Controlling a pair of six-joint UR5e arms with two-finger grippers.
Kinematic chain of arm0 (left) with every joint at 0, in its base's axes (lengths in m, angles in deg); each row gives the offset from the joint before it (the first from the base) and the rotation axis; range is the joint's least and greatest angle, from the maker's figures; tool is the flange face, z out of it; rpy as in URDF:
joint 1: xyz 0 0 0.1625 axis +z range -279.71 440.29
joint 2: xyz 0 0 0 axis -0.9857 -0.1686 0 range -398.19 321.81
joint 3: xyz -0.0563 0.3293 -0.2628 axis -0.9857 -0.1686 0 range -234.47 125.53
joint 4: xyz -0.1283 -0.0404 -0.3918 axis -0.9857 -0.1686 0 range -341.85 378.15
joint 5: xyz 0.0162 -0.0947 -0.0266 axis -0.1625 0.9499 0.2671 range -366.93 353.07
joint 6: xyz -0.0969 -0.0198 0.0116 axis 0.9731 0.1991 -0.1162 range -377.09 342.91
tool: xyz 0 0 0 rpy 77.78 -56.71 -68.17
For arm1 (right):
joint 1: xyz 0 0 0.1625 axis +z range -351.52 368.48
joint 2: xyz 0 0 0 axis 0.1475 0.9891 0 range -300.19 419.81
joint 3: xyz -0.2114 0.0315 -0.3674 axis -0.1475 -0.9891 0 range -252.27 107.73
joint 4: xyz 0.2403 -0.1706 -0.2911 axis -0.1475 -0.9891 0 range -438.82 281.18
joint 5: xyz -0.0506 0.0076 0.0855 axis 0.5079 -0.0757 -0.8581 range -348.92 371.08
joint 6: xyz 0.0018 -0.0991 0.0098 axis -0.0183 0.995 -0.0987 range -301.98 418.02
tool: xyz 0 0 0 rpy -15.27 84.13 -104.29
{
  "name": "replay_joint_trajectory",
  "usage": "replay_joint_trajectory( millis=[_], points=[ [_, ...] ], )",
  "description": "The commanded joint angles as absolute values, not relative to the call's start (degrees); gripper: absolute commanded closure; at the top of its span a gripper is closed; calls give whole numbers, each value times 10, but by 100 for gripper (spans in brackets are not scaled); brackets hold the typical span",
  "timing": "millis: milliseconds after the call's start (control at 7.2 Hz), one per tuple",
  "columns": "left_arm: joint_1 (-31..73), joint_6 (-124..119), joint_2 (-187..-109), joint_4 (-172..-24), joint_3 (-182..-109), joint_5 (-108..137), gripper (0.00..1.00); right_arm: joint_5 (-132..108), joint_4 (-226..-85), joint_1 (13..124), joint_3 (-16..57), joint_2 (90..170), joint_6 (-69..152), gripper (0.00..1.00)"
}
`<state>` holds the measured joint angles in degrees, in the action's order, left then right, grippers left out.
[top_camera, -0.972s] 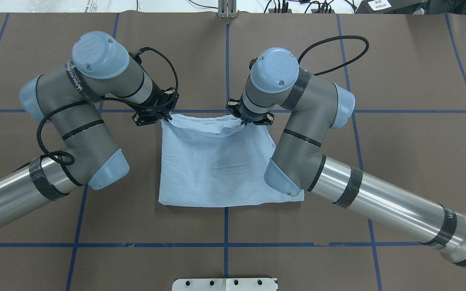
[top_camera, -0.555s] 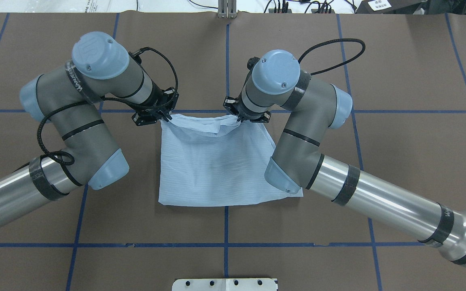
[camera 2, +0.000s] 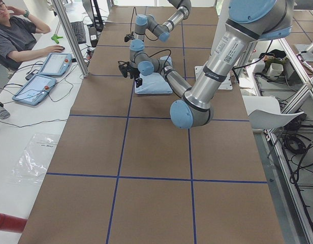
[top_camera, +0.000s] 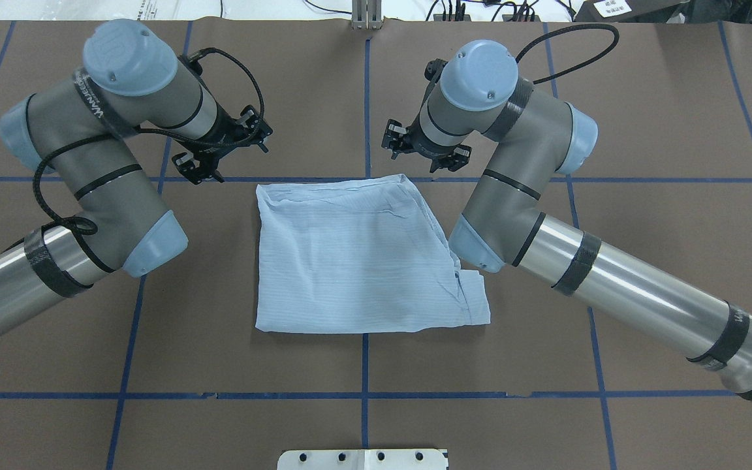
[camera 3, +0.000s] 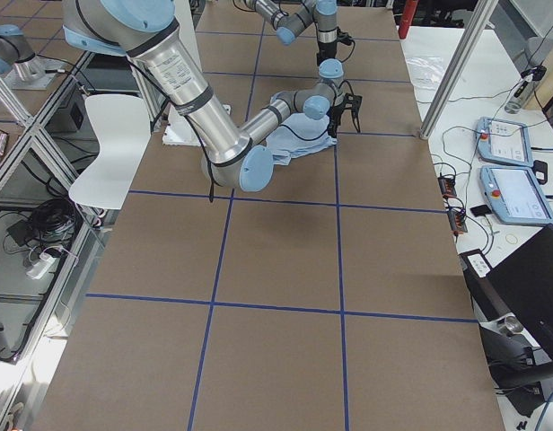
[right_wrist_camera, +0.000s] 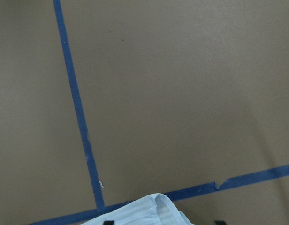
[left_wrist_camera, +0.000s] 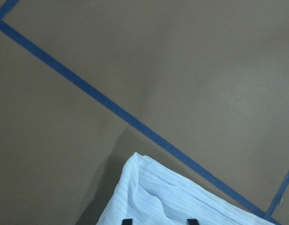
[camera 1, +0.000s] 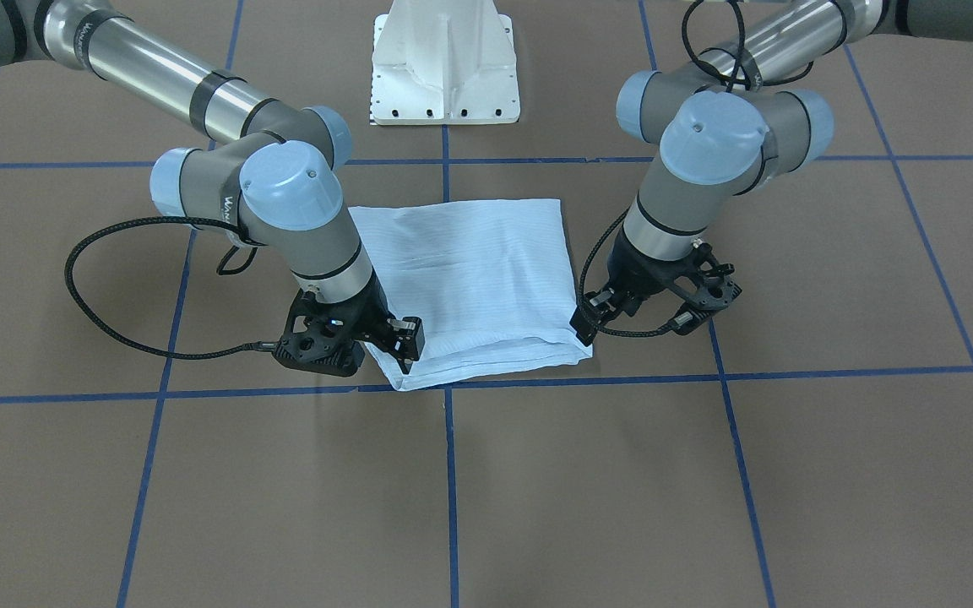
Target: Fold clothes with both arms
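**Front view.** The shirt [camera 1: 470,270] lies folded to a rough square on the counter [camera 1: 706,473], near the white base [camera 1: 444,76]. The right hand [camera 1: 406,344] hangs over its 7 o'clock corner. The left hand [camera 1: 585,325] is just beside its 4 o'clock corner. Both hands look spread and carry nothing. A band on the right arm [camera 1: 284,203] reads "WAN"; the remaining letters are turned away.

**Overhead.** The shirt sits flat at centre. The left hand is at its 10 o'clock and the right hand at its 1 o'clock, both past the far edge and clear of the cloth. The shirt's 4 o'clock corner is ragged, with a layer poking out. The left arm [top_camera: 108,170] also has a band that starts "WAN". A white label [top_camera: 611,8] at 1 o'clock is too small to read.

**Left view.** The shirt lies far up the counter, and the hands are too small to judge. A person [camera 2: 14,35] sits at 10 o'clock beside two tablets [camera 2: 34,86].

**Right view.** The near arm covers part of the shirt.

**Left wrist.** Two fingertips [left_wrist_camera: 127,221] at 6 o'clock stand apart, with a shirt corner below them and nothing pinched. Blue tape [left_wrist_camera: 88,91] crosses the counter.

**Right wrist.** It shows the same: the fingertips are wide apart, with a shirt corner between them at 6 o'clock.

**Step in hand.** One fold looks finished and the hands are off the cloth. The next move likely calls for fresh grips on one edge that catch every layer, then an even carry across. The ragged corner may need tidying first.
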<state>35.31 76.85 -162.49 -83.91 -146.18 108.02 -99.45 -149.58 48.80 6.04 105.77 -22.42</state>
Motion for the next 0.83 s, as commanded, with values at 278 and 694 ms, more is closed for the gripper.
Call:
replay_joint_trajectory(
  millis=[278,694],
  points=[
    [303,562,-1517,-837,-1568,1079,1,-1049,-1594,591,184,1200,68,0],
    [223,354,-1426,-836,-1597,1080,1,-1092,-1772,712,250,1234,374,0]
  ],
)
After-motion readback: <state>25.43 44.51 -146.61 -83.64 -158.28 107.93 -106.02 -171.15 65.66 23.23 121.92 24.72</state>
